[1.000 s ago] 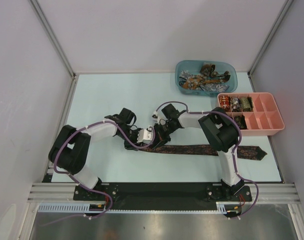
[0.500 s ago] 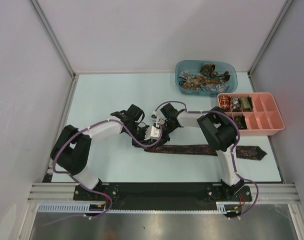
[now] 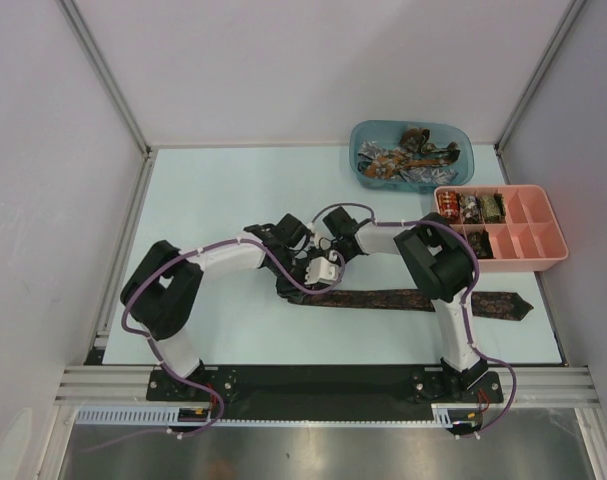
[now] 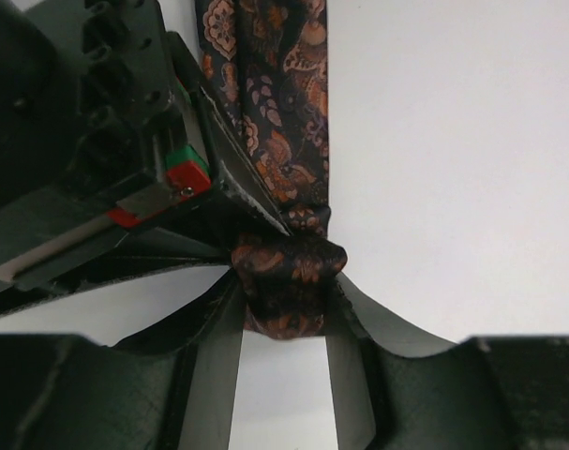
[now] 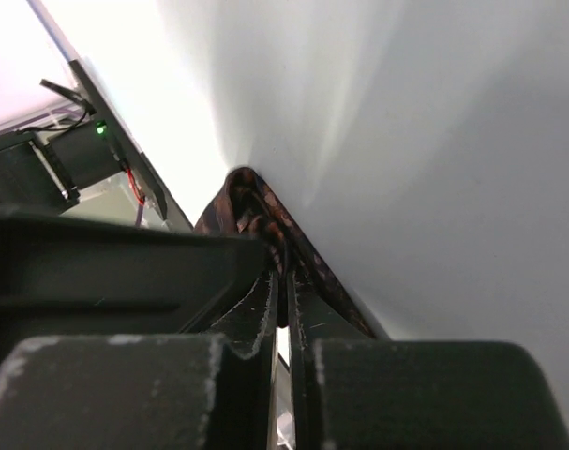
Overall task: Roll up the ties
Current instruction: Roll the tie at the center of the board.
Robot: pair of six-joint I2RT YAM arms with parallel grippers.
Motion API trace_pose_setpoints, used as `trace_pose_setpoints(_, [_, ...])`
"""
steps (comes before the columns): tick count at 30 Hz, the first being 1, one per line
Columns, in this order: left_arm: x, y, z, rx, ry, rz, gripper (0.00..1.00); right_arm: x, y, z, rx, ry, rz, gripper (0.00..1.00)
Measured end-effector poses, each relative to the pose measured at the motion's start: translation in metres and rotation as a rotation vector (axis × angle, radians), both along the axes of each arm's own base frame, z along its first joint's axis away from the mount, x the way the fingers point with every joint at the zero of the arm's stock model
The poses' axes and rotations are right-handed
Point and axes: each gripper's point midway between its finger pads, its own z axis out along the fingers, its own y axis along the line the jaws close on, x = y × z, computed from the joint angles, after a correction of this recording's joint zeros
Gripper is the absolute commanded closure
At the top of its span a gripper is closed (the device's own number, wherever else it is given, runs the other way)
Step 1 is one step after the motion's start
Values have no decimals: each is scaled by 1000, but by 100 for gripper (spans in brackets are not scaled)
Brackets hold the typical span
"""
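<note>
On the pale table (image 3: 213, 200), the left gripper (image 4: 286, 314) has its jaws clamped on the rolled end of one brown paisley tie (image 4: 282, 141), which stretches flat towards 3 o'clock. The right gripper (image 5: 282, 267), jaws pressed together on the same fabric, crowds the roll. At 1 o'clock sits one blue tub (image 3: 461, 135) of loose ties (image 3: 403, 160). At 2 o'clock, one pink tray (image 3: 531, 242) holds rolled ties (image 3: 470, 207).

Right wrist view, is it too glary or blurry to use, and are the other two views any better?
Right wrist: blown-out glare at upper left, near fingers soft, tie fold dim but readable. Left wrist: even light, paisley pattern sharp, foreground fingers dark and blurred. Top external: evenly lit and sharp throughout.
</note>
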Motion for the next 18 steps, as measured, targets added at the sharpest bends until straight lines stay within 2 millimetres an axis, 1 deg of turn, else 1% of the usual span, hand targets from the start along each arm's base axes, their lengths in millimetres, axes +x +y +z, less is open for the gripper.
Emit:
trace_pose_setpoints(1, [1,0,-3,12,-9,1,60,0,-1,0,8,5,-1,87])
trace_pose_setpoints(4, [2,1,-14,41,-9,5,61,1,-4,2,30,16,-9,76])
trace_pose_setpoints(9, [2,1,-15,41,-13,14,61,4,-16,10,43,8,-34,75])
trace_pose_setpoints(12, [2,1,-15,41,-10,19,61,10,-23,18,55,-3,-53,75])
trace_pose_setpoints(13, [2,1,-15,41,-11,20,61,12,-29,24,68,-1,-69,73])
trace_pose_setpoints(15, [2,1,-15,41,-10,20,61,11,-28,26,76,7,-75,73])
trace_pose_setpoints(18, [2,1,-15,41,-10,20,60,10,-22,30,103,27,-87,73])
